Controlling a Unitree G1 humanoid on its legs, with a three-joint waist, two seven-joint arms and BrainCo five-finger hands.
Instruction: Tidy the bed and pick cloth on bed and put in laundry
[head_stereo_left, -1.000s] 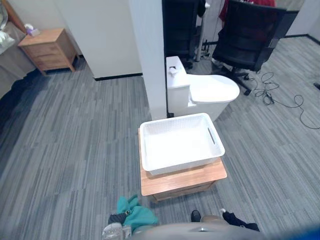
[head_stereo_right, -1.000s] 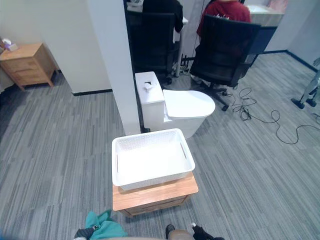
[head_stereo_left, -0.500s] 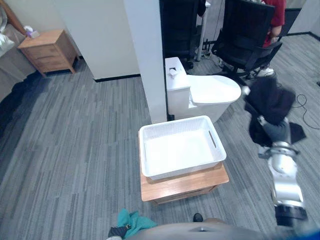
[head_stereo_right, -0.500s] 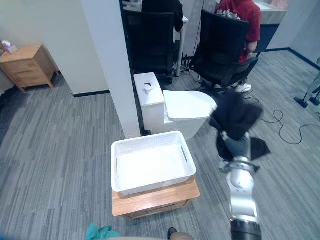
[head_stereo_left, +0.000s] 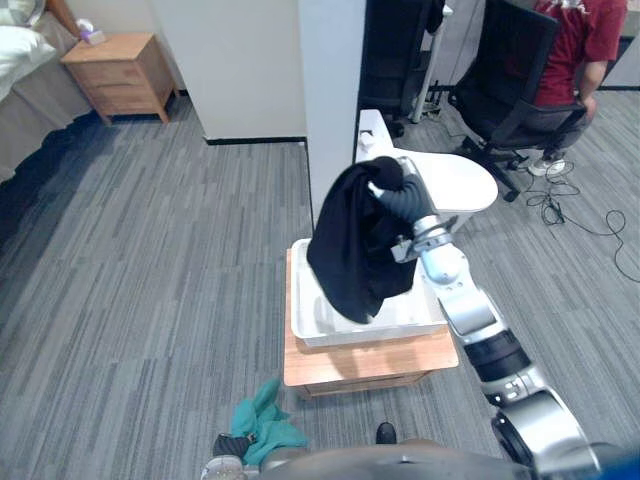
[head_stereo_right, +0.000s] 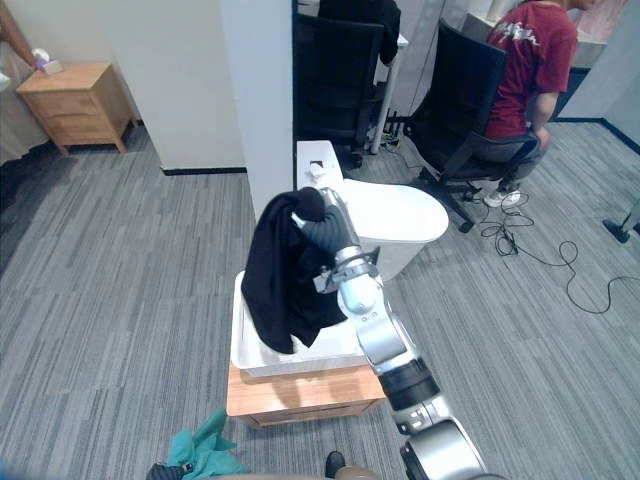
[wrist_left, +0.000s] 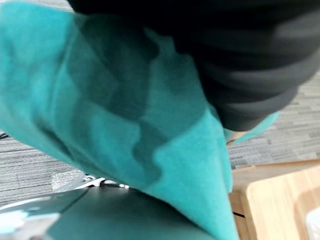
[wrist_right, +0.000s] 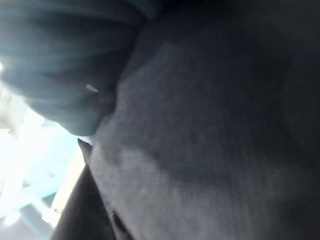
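Over basket (head_stereo_left: 405, 320) | black cloth (head_stereo_left: 350, 250) off R hand (head_stereo_left: 397, 190) | L hand (head_stereo_left: 232, 443): teal cloth (head_stereo_left: 268, 425)

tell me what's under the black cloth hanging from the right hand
The white basket on its wooden stand sits below the black cloth. The cloth hides most of the basket's inside, but it was empty earlier.
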